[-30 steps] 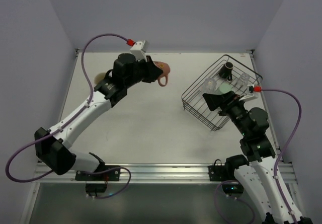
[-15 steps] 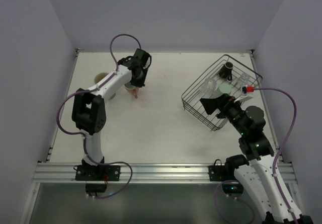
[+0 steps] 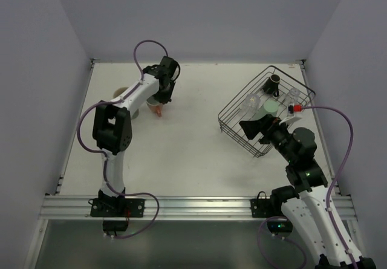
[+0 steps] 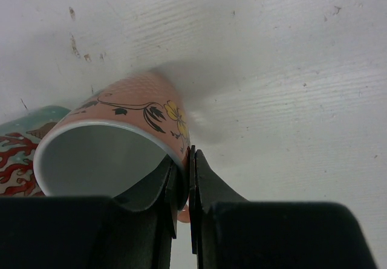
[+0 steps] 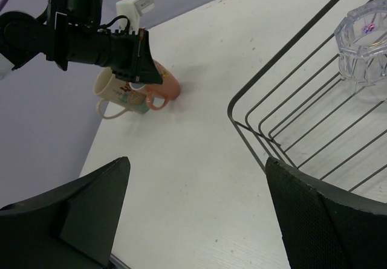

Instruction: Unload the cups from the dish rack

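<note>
My left gripper pinches the rim of the pink cup, one finger inside and one outside. The cup is tilted at the far left of the table, well apart from the rack and just beside the beige mug. If I let go at this lean, I judge it could tip and roll or knock the mug; a thin rim grip could also slip. I cannot tell whether its base touches the table. The fingers hide its handle in the wrist view, but it shows plainly from above. My right gripper is spread wide and holds nothing, near the rack's near wall. There the glass is cut off, and the tumbler and dark mug show only small from above.
</note>
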### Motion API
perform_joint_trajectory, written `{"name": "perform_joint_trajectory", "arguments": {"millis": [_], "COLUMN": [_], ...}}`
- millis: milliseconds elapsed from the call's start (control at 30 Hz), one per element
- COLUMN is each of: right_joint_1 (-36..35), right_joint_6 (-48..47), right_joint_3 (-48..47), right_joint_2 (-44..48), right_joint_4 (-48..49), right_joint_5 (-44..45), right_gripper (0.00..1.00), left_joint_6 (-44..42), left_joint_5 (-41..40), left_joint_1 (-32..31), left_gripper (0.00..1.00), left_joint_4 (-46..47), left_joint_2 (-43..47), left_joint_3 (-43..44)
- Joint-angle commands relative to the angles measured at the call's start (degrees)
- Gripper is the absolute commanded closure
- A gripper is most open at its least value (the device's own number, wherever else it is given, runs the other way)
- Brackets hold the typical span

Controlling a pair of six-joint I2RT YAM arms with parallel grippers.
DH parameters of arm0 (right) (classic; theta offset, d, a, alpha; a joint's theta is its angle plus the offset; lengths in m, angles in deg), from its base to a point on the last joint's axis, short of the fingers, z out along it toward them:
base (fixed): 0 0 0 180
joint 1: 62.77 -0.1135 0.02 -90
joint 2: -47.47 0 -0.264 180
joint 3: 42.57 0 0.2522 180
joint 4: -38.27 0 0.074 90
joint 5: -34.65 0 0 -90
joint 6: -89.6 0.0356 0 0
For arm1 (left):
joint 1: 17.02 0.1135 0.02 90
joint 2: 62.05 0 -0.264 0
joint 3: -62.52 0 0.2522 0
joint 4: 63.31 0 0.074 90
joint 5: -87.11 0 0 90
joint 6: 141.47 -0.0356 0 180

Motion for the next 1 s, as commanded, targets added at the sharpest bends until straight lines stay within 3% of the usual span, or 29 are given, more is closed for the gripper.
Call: {"name": "perform_joint_trajectory", "arguments": {"millis": [0, 100, 267, 333, 433, 600, 900, 933, 967], "right_joint_1": [-0.1, -0.2, -0.2, -0.2, -0.1, -0.2, -0.2, -0.1, -0.1], "right_joint_6": [-1.2, -1.2, -1.3, -1.8, -2.6, -3.7, -4.7, -4.7, -4.8], "right_joint_3": [-0.6, -0.8, -1.0, -1.4, -2.5, -4.8, -6.4, -6.3, -6.4], "right_joint_2": [-0.3, -0.9, -1.4, -1.2, -1.4, -2.1, -2.7, -2.7, -2.8], "right_joint_4": [0.0, 0.0, -0.5, -1.2, -2.1, -3.6, -6.5, -6.6, -6.9], "right_joint_5": [-1.2, -1.0, -0.7, 0.0, 1.6, 5.0, 10.6, 11.6, 13.6], "right_gripper": [0.04, 0.04, 0.04, 0.04, 0.03, 0.03, 0.03, 0.03, 0.02], "left_joint_6": [-1.9, -2.0, -1.7, -1.7, -1.4, -1.1, 0.7, 0.9, 1.1], "left_joint_5": [-0.2, 0.5, 0.1, -0.8, -1.5, -2.4, -0.6, -0.6, -0.3], "left_joint_1": [0.8, 0.9, 1.7, 1.7, 1.8, 1.7, 1.5, 1.3, 1.1], "left_gripper": [1.0, 1.0, 0.82, 0.67, 0.59, 0.54, 0.18, 0.0, 0.0], "left_joint_4": [-0.2, 0.2, 0.2, 0.3, 0.4, 0.7, 6.0, 6.4, 6.9], "left_joint_2": [0.5, 0.8, 0.1, -0.2, 0.3, 1.1, 8.7, 10.3, 11.2], "left_joint_3": [2.2, 1.3, 1.2, 1.4, 1.3, 1.2, 1.0, 0.9, 0.9]}}
